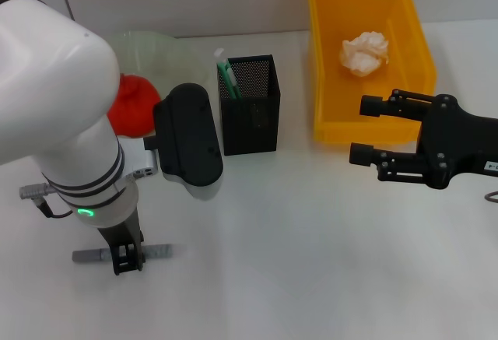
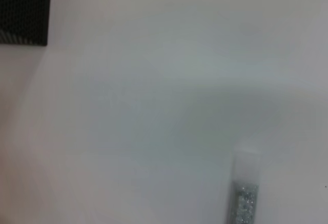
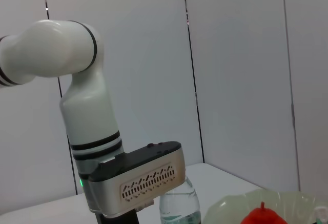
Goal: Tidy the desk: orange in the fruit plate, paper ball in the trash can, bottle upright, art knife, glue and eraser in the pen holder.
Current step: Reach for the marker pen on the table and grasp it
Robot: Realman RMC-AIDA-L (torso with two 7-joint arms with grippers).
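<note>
A grey art knife (image 1: 159, 252) lies on the table at the near left, and my left gripper (image 1: 124, 261) is down over its middle. The left wrist view shows the knife (image 2: 245, 196) close up. The black mesh pen holder (image 1: 250, 114) holds a green-and-white glue stick (image 1: 226, 75). The red-orange orange (image 1: 131, 106) sits in the clear fruit plate (image 1: 159, 50). The paper ball (image 1: 364, 52) lies in the yellow trash can (image 1: 323, 83). My right gripper (image 1: 367, 131) hovers open and empty beside the can's near edge. The bottle (image 3: 179, 209) stands upright behind my left arm. The eraser is out of view.
My left arm's black wrist housing (image 1: 188, 141) hangs just left of the pen holder. The right wrist view shows the plate (image 3: 233, 206) and orange (image 3: 264, 216) beside the bottle. A corner of the pen holder (image 2: 23, 11) shows in the left wrist view.
</note>
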